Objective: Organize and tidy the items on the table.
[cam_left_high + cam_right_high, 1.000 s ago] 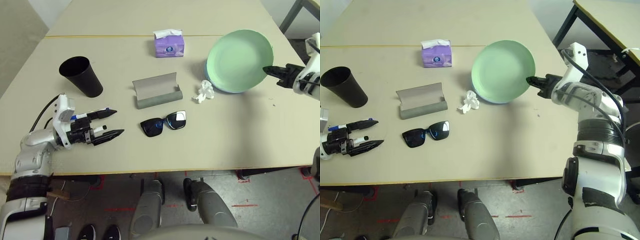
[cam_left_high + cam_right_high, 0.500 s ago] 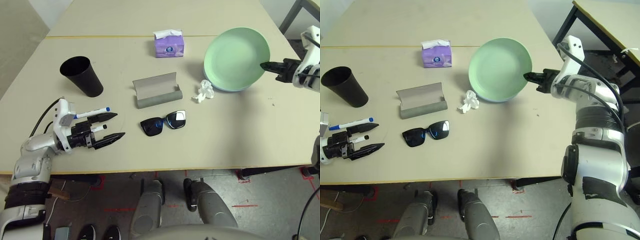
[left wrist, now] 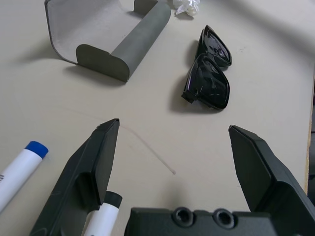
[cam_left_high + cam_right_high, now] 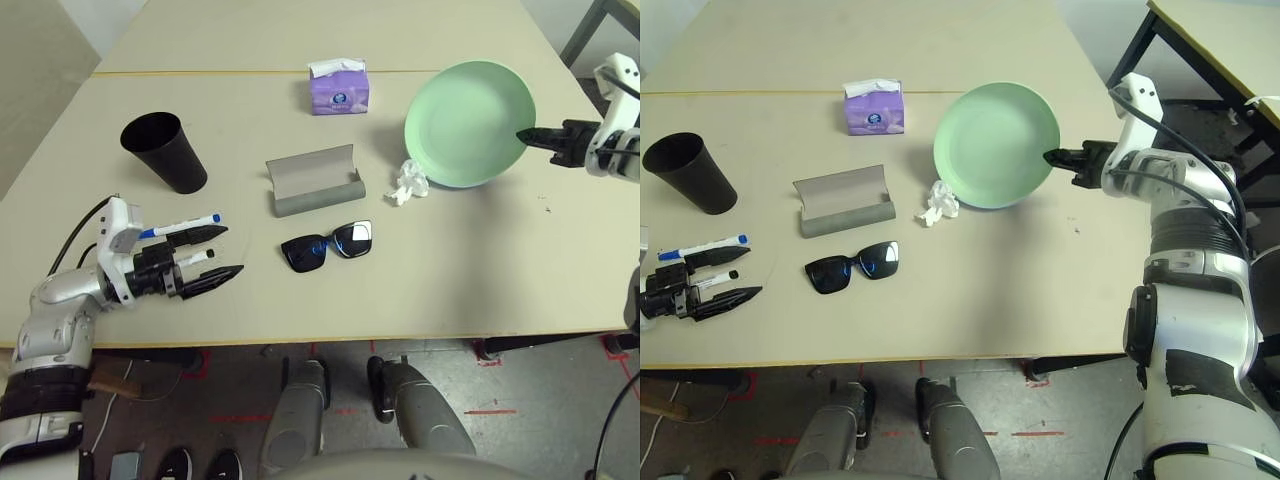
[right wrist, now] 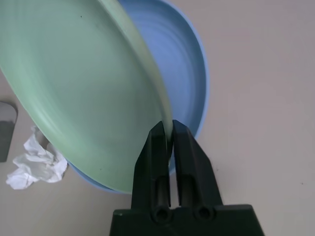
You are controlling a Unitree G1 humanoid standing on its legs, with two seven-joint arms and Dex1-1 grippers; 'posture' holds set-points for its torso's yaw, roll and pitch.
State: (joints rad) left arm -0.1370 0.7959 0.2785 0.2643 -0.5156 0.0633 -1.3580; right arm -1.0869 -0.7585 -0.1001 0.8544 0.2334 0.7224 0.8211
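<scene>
My right gripper [image 4: 527, 134] is shut on the right rim of the green plate [image 4: 465, 120], which tilts over the pale-blue plate [image 5: 184, 83]. A crumpled tissue [image 4: 408, 183] lies beside them. My left gripper [image 4: 232, 250] rests open low on the table [image 4: 450, 270] at the front left. One white marker [image 4: 180, 226] with a blue cap lies just beyond its far finger. The other marker [image 3: 104, 216], black-capped, lies against that finger's inner side. Sunglasses [image 4: 328, 246] and the open grey case [image 4: 312, 180] sit mid-table, beyond the fingertips. The black cup [image 4: 165, 152] stands upright behind the left gripper.
The purple tissue box [image 4: 338, 90] stands at the back near the yellowish seam [image 4: 200, 72]. Another table's grey leg [image 4: 590, 25] rises at the far right. The table's front edge runs close to my left forearm.
The right gripper has shifted the green plate slightly left over the blue one. My left gripper has drawn back a little; both markers stay on the table.
</scene>
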